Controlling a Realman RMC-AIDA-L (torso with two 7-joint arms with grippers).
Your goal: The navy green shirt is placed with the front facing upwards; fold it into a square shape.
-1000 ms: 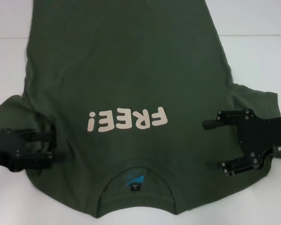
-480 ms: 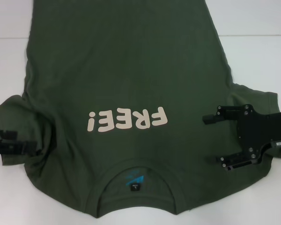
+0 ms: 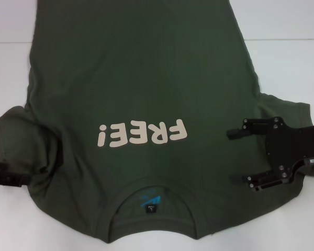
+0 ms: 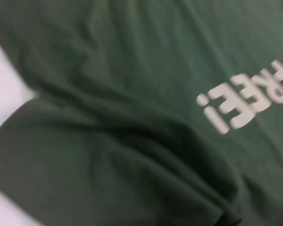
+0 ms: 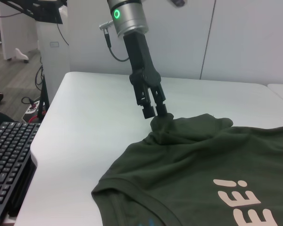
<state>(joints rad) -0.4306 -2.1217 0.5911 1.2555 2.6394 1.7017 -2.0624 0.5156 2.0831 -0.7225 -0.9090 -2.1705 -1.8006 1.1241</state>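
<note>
The navy green shirt (image 3: 141, 99) lies front-up on the white table (image 3: 288, 63), collar nearest the robot, cream "FREE!" lettering (image 3: 142, 134) on the chest. The left gripper (image 5: 155, 111) hovers by the bunched left sleeve (image 5: 188, 126), holding nothing. The right gripper (image 3: 233, 156) rests over the right sleeve, jaws spread wide. A black keyboard (image 5: 7, 160) sits beyond the table edge.
</note>
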